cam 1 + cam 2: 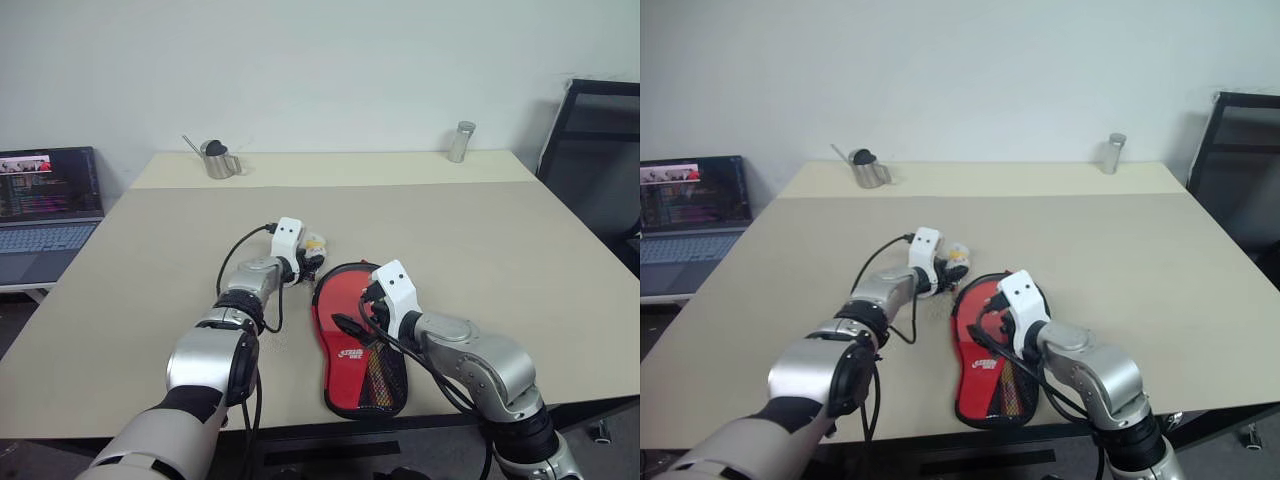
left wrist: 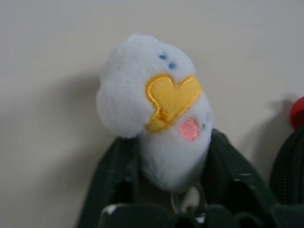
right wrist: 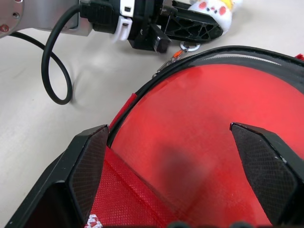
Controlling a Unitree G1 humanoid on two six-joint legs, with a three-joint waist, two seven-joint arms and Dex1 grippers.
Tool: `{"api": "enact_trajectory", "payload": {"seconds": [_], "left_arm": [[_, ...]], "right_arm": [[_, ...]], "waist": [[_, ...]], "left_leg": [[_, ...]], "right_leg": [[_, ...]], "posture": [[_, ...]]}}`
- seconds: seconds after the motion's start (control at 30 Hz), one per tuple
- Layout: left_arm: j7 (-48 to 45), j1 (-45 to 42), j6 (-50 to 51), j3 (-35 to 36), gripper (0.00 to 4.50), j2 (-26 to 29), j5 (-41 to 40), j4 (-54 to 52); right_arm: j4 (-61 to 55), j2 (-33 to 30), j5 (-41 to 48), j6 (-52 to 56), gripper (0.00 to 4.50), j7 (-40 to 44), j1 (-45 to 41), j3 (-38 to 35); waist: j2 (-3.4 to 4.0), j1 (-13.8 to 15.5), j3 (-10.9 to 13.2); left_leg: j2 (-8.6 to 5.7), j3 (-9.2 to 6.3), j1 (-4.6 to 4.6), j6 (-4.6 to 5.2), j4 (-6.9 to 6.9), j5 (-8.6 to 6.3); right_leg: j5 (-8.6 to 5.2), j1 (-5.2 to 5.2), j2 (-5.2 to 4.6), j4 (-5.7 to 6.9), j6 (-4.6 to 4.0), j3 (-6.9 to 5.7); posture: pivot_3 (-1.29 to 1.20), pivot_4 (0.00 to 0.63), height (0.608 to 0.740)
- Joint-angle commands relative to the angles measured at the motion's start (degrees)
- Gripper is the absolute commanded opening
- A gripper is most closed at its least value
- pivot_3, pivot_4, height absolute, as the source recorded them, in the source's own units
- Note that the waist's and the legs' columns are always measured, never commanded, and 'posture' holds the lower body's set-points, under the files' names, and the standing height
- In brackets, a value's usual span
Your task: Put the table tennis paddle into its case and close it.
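Beige tabletop (image 1: 480,240) fills the scene below a plain white wall. At its left a laptop (image 1: 45,215) is cut off by the frame edge; a small metal pitcher (image 1: 216,160) and a shaker (image 1: 461,141) stand along the far edge. Nearer, the left gripper (image 2: 166,166) is clenched on the white-yellow charm (image 2: 156,109), whose lower end is hidden between the fingers (image 2: 111,185). Just right lies the case (image 1: 362,345), red side up, mouth unzipped. Inside it shows the table tennis paddle (image 3: 199,123), handle hidden by the fabric. Above the case the right gripper (image 3: 183,166) hangs released, fingers spread wide, grasping nothing.
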Motion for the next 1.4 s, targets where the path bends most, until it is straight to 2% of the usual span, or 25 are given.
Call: {"api": "enact_trajectory", "payload": {"seconds": [0.03, 0.1, 0.33, 0.43, 0.67, 0.97, 1.4], "left_arm": [[0.51, -1.38, -0.94, 1.25, 0.37, 0.1, -0.96, -0.11], [0.15, -1.18, -1.18, 1.58, 0.02, 0.51, -1.23, -0.43], [-2.63, -0.62, -1.66, 2.63, 0.02, 1.38, -2.74, -2.15], [-5.95, -0.72, -2.15, 1.46, 0.02, 2.17, -2.44, -3.6], [-13.76, -1.83, -6.84, -6.21, 0.02, 5.0, 3.86, -3.77], [-8.58, -6.93, -16.98, -12.07, 0.02, 2.55, 11.46, 0.02], [-4.21, -9.2, -22.9, -16.59, 0.02, -3.6, 17.91, 1.92]], "right_arm": [[0.48, -0.28, -1.71, -2.01, 4.5, -0.38, -0.14, 0.1], [1.97, 0.25, -2.29, -2.5, 4.5, -0.39, -0.28, -0.3], [7.88, 1.3, -3.88, -4.7, 4.5, 1.04, -0.41, 1.5], [11.18, -0.19, -6.28, -6.34, 4.5, 1.98, -0.56, 3.95], [11.68, -0.78, -8.26, -7.27, 4.5, 2.85, 0.88, 6.02], [9.4, 1.46, -10.4, -5.71, 4.5, 1.19, 4.18, 7.37], [7.24, 1.1, -11.53, -4.03, 4.5, 0.72, 8.12, 7.46]], "waist": [[0.0, 0.0, 0.0], [-0.01, 0.0, -0.01], [-0.01, -0.14, 0.0], [-0.03, -0.15, -0.02], [-0.12, -0.15, -0.08], [-0.28, -0.09, -0.18], [-0.33, 0.03, -0.21]], "left_leg": [[0.0, 0.0, 0.01, 0.0, 0.0, 0.0], [0.0, 0.0, 0.01, 0.0, 0.01, 0.0], [0.0, 0.03, 0.03, 0.0, 0.0, 0.0], [0.0, 0.07, 0.07, 0.0, 0.0, 0.0], [0.0, 0.1, 0.25, -0.01, -0.01, 0.0], [0.04, 0.08, 0.24, 0.0, 0.0, 0.0], [0.04, 0.06, 0.25, 0.0, 0.01, 0.0]], "right_leg": [[0.0, 0.0, 0.0, 0.01, 0.0, 0.0], [0.0, 0.0, 0.0, 0.02, 0.0, 0.0], [0.0, 0.0, 0.01, 0.04, 0.0, 0.0], [0.0, 0.0, 0.02, 0.05, 0.0, 0.01], [0.0, 0.12, 0.04, 0.08, -0.01, 0.03], [0.0, 0.15, 0.02, 0.07, -0.01, 0.09], [-0.01, 0.18, -0.01, 0.05, 0.0, 0.09]], "posture": [[0.0, 0.15, 0.74], [0.0, 0.15, 0.74], [0.0, 0.15, 0.74], [0.0, 0.15, 0.74], [0.0, 0.15, 0.74], [0.0, 0.15, 0.74], [0.0, 0.15, 0.74]]}}
